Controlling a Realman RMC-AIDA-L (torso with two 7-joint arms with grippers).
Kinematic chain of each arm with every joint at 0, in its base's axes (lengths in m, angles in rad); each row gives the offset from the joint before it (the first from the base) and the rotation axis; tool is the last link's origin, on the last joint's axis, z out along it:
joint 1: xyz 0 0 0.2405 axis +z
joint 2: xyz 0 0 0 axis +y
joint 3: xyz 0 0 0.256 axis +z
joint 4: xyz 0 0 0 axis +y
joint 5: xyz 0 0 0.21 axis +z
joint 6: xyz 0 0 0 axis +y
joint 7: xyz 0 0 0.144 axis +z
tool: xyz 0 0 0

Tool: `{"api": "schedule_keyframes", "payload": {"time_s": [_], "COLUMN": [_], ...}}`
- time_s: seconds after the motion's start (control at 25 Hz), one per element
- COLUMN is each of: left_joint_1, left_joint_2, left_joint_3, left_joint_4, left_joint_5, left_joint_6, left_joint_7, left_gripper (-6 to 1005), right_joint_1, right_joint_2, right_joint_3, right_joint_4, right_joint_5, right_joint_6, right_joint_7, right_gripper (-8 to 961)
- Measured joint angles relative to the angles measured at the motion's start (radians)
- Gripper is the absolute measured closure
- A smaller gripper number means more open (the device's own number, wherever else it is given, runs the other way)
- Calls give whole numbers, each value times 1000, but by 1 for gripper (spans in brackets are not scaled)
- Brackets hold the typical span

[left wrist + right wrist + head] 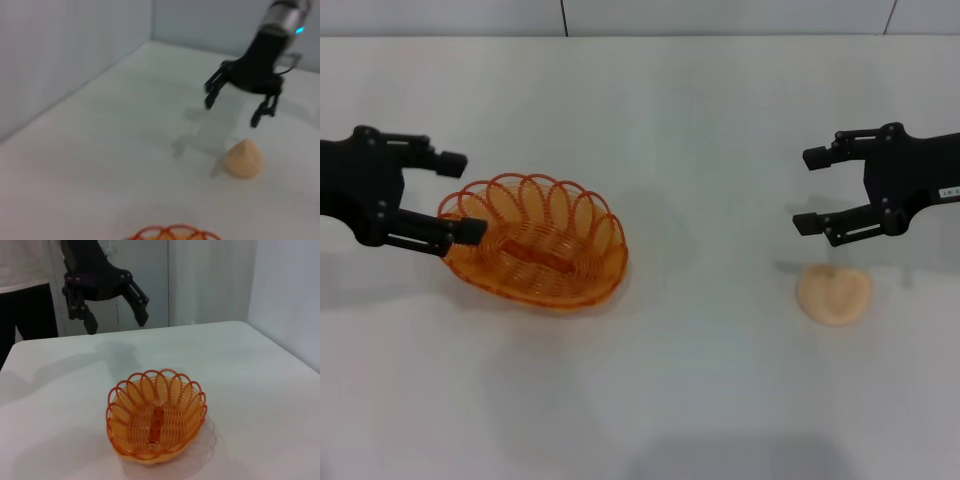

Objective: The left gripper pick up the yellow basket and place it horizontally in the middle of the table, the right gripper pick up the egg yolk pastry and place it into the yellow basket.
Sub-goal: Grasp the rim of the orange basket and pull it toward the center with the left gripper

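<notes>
So we've got the left claw (460, 195) wide open, empty, at the yellow basket (538, 243) toward the table's (670, 400) left edge. Our right claw (810, 190) hangs open, holding nothing, just above the egg yolk pastry (834, 293) near the right edge.

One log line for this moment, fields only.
left gripper: open, above orange wire-loop basket rim | right gripper: open, above round beige pastry | pastry: on white table, outside basket

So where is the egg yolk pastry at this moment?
In the head view, the egg yolk pastry lies on the table's right side, just below the open right gripper, far from the yellow basket.
</notes>
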Motion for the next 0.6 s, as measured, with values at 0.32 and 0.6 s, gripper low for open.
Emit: {"api": "schedule_keyframes", "payload": {"time_s": [0.32,0.6], "left_joint_1": [23,-30], "left_joint_2": [-25,45], "left_joint_3": [-1,-11], "left_joint_4": [238,254], "left_joint_5": [54,212], "left_joint_6": [29,10], "left_joint_7": [-427,-688], "left_gripper": [139,141], "right_joint_1": [0,5], "right_joint_2": [0,2], "right_joint_3": [-4,-6], "right_joint_4": [-7,-7], "right_joint_5": [0,0], "right_joint_6": [12,11], "right_joint_7": [0,-6], "right_gripper": [124,124]}}
